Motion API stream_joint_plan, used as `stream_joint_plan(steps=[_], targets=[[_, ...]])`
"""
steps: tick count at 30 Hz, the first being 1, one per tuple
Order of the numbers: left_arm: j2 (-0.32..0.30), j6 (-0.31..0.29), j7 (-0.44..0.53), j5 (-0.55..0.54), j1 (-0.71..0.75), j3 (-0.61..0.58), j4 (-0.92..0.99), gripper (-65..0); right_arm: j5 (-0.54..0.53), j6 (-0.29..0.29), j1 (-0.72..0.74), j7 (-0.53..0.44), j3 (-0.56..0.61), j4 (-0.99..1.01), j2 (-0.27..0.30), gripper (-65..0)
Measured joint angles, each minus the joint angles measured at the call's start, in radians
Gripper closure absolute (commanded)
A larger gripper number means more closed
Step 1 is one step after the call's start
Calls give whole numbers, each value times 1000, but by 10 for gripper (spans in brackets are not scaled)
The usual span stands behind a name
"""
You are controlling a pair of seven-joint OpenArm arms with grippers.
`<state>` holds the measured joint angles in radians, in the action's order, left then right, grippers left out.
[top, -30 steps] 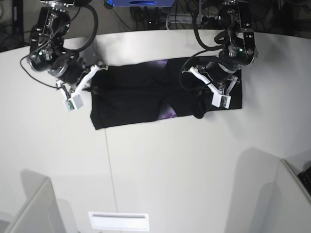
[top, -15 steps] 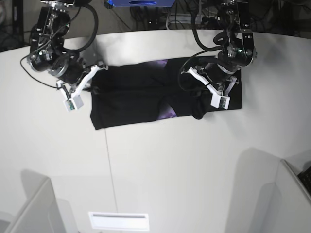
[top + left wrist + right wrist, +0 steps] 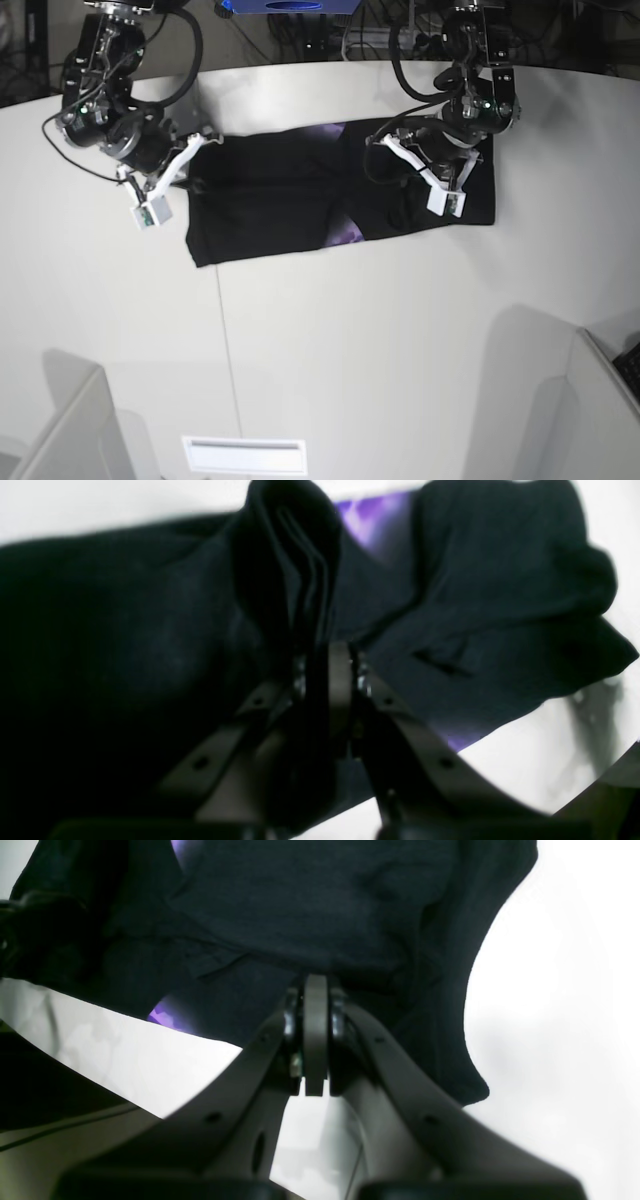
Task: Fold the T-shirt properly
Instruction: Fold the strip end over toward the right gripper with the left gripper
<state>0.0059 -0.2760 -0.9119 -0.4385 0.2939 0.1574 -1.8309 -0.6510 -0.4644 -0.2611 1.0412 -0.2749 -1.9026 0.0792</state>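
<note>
The black T-shirt (image 3: 270, 200) lies stretched sideways across the far middle of the white table (image 3: 330, 340), with a bit of purple print (image 3: 347, 233) showing at its near edge. My left gripper (image 3: 325, 655) is shut on a raised fold of the black cloth (image 3: 290, 555). In the base view the left gripper (image 3: 402, 208) sits over the shirt's right part. My right gripper (image 3: 315, 985) is shut, its tips above the shirt, holding nothing. In the base view the right gripper (image 3: 195, 182) is at the shirt's left end.
A thin seam (image 3: 222, 340) runs down the table. A white slotted plate (image 3: 245, 455) lies at the near edge. Grey panels rise at the near left (image 3: 70, 430) and near right (image 3: 590, 400). Cables and a blue box (image 3: 290, 5) sit behind the table.
My left gripper has moved down a little, and the lump at the shirt's near right edge has drawn in. The right arm has not moved.
</note>
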Motion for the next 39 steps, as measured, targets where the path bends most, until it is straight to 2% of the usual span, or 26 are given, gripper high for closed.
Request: stream_joint_plan(steps=[39], targets=[[22,0,-1,0,-20,3,-6,0,0,0,0,0,0,0,0,0]])
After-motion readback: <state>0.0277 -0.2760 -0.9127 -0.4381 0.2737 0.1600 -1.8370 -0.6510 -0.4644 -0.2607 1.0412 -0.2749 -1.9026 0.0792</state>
